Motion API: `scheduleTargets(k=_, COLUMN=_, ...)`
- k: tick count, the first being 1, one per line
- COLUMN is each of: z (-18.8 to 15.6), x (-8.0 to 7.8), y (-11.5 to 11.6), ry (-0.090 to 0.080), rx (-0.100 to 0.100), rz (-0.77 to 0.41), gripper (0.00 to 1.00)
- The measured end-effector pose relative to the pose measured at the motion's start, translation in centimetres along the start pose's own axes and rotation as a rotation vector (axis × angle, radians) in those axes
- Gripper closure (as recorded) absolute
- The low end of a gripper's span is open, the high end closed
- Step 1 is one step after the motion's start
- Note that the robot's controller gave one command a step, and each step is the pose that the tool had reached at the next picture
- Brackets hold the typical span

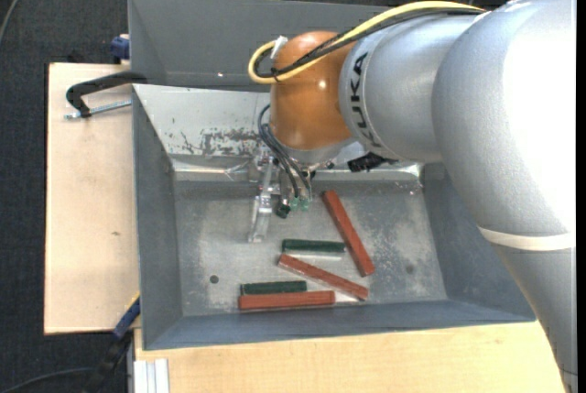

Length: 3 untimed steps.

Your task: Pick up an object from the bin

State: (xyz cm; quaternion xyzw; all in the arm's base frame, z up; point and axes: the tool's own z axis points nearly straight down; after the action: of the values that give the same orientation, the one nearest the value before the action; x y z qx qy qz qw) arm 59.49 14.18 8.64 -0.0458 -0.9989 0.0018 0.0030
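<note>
The gripper hangs low inside the grey metal bin, below the round orange cover of the wrist. It stands over the bare floor near the back wall, about the middle of the bin. Whether it is open or closed cannot be told, because the wrist and its cables cover most of it from this side. A small green bit shows at its lower end; if this belongs to the robot or to the bin is not clear.

Five flat sticks lie on the right and front part of the floor. The nearest is a long red-brown stick, lying slanted, with its upper end just beside the gripper on the right. Below the gripper lies a short dark green stick, and under this a second red-brown stick, also slanted. At the front wall a dark green stick and a red-brown stick lie side by side, touching or almost so.

The sticks lie flat and mostly apart, so probably each one can be taken alone. The pair at the front wall seems more difficult, because the wall leaves little room there. No stick is seen in the gripper, so the pick appears not yet done.
</note>
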Motion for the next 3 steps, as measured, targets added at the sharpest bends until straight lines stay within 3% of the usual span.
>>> scheduleTargets(k=1, z=-0.6, x=2.0, y=-10.5, ry=-0.007, rx=0.000, rz=-0.458, gripper=0.00)
scheduleTargets(k=2, z=1.7, x=7.9, y=-9.7, ry=-0.004, rx=-0.004, rz=-0.418, gripper=0.00)
scheduleTargets(k=3, z=1.4, x=7.5, y=-9.7, ry=-0.013, rx=-0.005, rz=-0.415, gripper=1.00)
